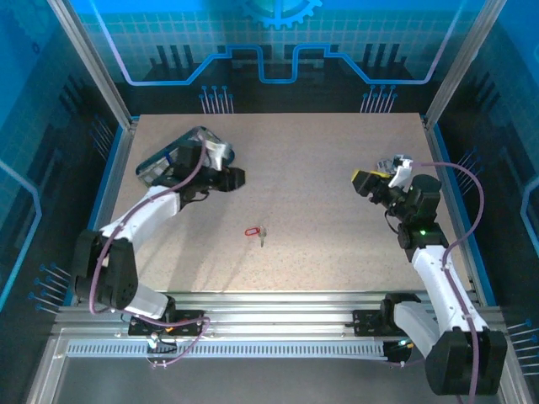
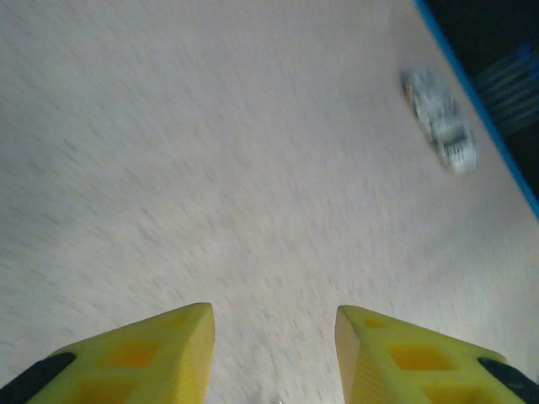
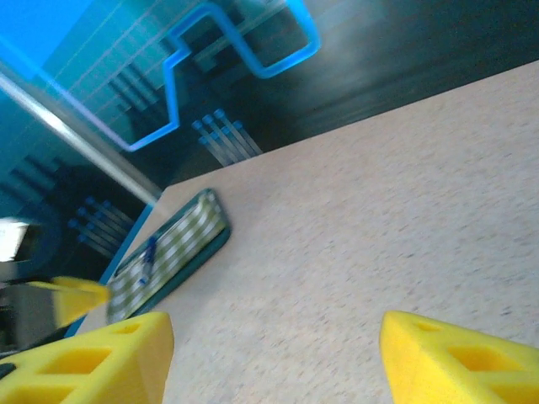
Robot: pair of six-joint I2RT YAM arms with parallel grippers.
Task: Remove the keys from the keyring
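Two robot arms reach over a speckled beige desk point(image 1: 320, 252). Near its centre lies the keyring point(image 1: 250, 232), a small red tag, with one silver key point(image 1: 263, 236) touching it and apparently attached. The left arm point(image 1: 152, 210) and right arm point(image 1: 438, 261) are both well apart from it. The left jaws stand partly apart and the right jaws wider; both hold nothing. Judging by this, no key has been removed, so reaching, gripping and separating all remain.
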